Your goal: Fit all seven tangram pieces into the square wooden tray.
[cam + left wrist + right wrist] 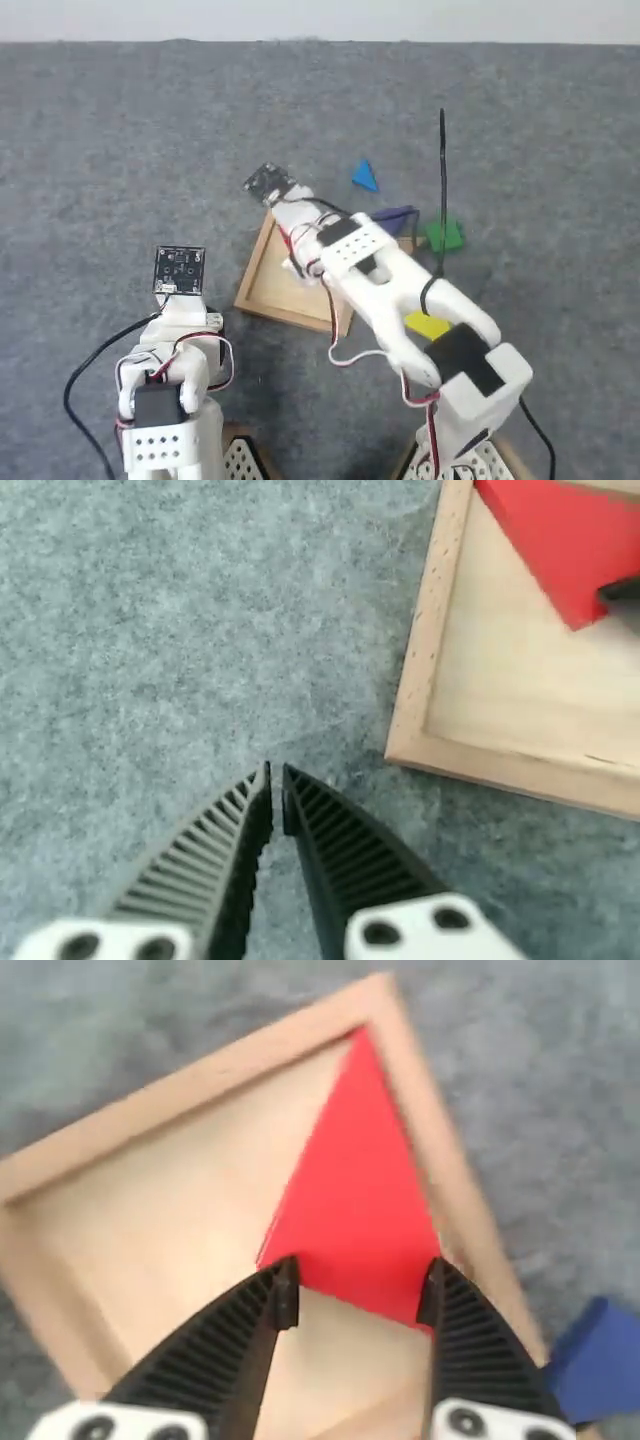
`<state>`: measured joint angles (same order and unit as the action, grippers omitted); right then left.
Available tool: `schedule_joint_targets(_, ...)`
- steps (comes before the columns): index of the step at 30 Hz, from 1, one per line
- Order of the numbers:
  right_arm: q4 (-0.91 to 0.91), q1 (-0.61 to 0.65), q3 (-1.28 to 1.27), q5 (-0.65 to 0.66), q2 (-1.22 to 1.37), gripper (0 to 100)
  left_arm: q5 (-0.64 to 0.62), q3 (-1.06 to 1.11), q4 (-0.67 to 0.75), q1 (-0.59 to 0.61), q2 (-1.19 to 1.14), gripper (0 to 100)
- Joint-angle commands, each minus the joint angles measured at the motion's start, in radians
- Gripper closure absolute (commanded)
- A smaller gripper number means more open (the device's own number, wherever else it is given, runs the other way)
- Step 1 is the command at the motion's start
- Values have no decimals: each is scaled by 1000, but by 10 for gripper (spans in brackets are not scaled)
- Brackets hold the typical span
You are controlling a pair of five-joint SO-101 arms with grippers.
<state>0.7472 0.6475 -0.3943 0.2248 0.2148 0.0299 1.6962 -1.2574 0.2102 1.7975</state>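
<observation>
The tray [262, 290] sits mid-table, turned at an angle, on the grey table [150, 630]. The red triangle [350, 1190] lies flat inside it against the far rim, one tip in a corner. The right end effector [358, 1285] hangs over the tray with its fingers apart, their tips at either end of the triangle's near edge; I cannot tell whether they touch it. The left end effector [276, 775] is over bare table just near the tray's left corner, fingers together. Outside the tray, far and right of it, lie a blue triangle [365, 177], a purple piece [395, 214] and a green piece [443, 235].
</observation>
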Motion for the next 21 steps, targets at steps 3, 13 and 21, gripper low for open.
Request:
schedule_joint_targets(3,-10,-84,55,25,24,799,-17,-13,-3,2,18,982)
schedule_joint_targets(13,87,-59,-55,17,-277,798,-17,-13,-3,2,18,982)
schedule_joint_targets(21,-2,-44,-416,-31,-504,799,-17,-13,-3,2,18,982)
